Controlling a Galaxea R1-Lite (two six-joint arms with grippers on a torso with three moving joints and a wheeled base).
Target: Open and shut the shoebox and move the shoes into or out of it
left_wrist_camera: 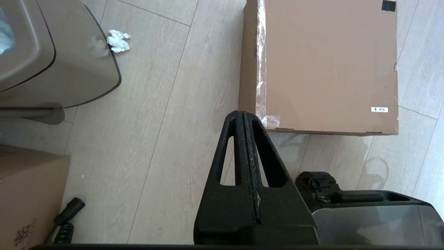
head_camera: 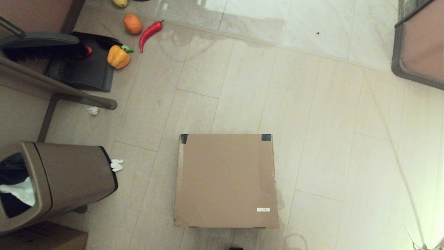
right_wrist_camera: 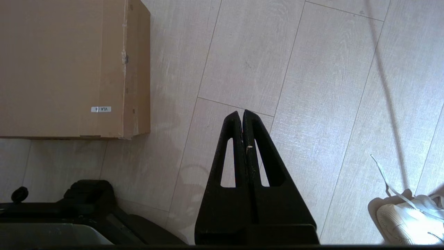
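Note:
The shoebox (head_camera: 225, 180) lies flat on the tiled floor in the lower middle of the head view, lid down, black tape at its two far corners and a small white label (head_camera: 263, 209) near its front right. It also shows as the shoebox (left_wrist_camera: 326, 66) in the left wrist view and the shoebox (right_wrist_camera: 66, 66) in the right wrist view. The teal slippers are hidden. My left gripper (left_wrist_camera: 242, 113) is shut and empty, above the floor just off the box's near left corner. My right gripper (right_wrist_camera: 241, 113) is shut and empty, above bare floor to the right of the box. Neither arm shows in the head view.
A tall brown trash bin (head_camera: 52, 180) stands left of the box, with a printed cardboard box (head_camera: 41, 238) in front of it. Crumpled tissues (head_camera: 117, 165) lie on the floor. A dustpan (head_camera: 83, 62), toy peppers (head_camera: 118, 56) and fruit sit far left. A white sneaker (right_wrist_camera: 409, 215) lies right.

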